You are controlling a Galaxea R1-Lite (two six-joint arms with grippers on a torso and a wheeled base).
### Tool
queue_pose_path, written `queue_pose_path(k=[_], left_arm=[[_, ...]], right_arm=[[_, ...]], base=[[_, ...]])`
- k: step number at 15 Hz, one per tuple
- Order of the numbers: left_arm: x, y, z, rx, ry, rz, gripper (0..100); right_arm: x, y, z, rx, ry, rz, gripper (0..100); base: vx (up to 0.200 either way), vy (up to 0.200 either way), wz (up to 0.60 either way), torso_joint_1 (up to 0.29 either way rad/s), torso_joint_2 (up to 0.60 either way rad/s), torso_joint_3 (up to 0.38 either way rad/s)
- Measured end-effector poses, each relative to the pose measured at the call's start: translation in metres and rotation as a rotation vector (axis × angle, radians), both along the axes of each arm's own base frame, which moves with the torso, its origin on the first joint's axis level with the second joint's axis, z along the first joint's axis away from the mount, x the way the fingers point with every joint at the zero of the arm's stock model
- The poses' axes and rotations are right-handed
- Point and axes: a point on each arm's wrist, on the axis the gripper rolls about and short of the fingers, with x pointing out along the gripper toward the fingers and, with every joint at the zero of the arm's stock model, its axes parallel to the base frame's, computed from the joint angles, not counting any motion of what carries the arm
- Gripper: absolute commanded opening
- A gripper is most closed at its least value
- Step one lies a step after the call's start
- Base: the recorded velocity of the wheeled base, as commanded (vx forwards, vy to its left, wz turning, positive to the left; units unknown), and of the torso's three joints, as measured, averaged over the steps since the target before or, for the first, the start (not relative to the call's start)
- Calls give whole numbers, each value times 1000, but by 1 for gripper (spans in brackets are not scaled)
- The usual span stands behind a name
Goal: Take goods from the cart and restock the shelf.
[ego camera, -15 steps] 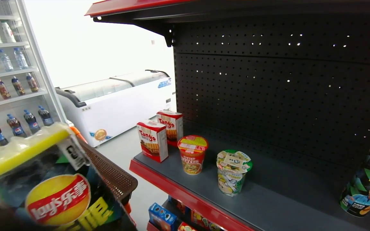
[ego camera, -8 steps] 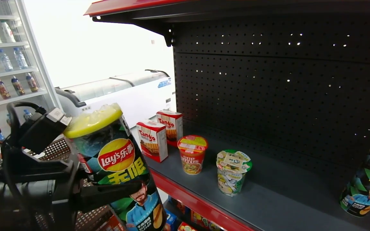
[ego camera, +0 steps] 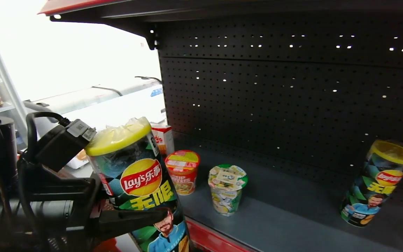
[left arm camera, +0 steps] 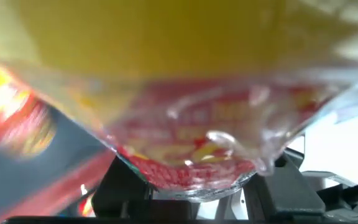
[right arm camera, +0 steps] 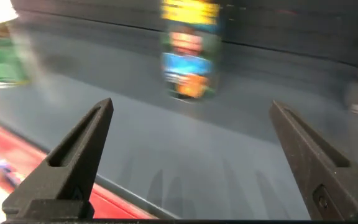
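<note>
1. Everything on the shelf (ego camera: 285, 217) has slid toward the left of the head view since a moment ago. That is the camera turning, not the goods moving. The chip can (ego camera: 135, 175) keeps its spot at the lower left of the frame.
2. The left claw (ego camera: 131, 210) is clamped round the chip can's lower body. It holds the can upright, yellow lid up, probably so it can be set down standing. The can is still outside the shelf's red front edge (ego camera: 212, 241).
3. The right claw (right arm camera: 191, 107) hangs spread wide and empty above the shelf board, facing a second chip can (ego camera: 376, 182).
4. That second can stands at the right of the frame, near the pegboard back (ego camera: 292, 105), and looks like the match to join.
5. A red noodle cup (ego camera: 182, 171) and a green noodle cup (ego camera: 226, 189) stand just past the held can, with a box (ego camera: 163, 138) behind them. These block the direct way in. The bare stretch between the green cup and the second can seems the safer landing.
</note>
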Motion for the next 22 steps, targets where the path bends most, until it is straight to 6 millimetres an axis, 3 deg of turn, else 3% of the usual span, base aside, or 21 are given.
queue_pose_path(k=[10,19,22], left_arm=[[3,-1,-3,4,9,-1,0],[3,-2,-4,6,13,-2,0],[3,-2,-4,6,15,-1,0]], right_arm=[[0,0,0,0,-1,0,100],[0,0,0,0,-1,0,100],[0,0,0,0,-1,0,100]], base=[[0,0,-60,-1,0,0],[0,0,-600,2,6,1],[0,0,0,0,0,0]])
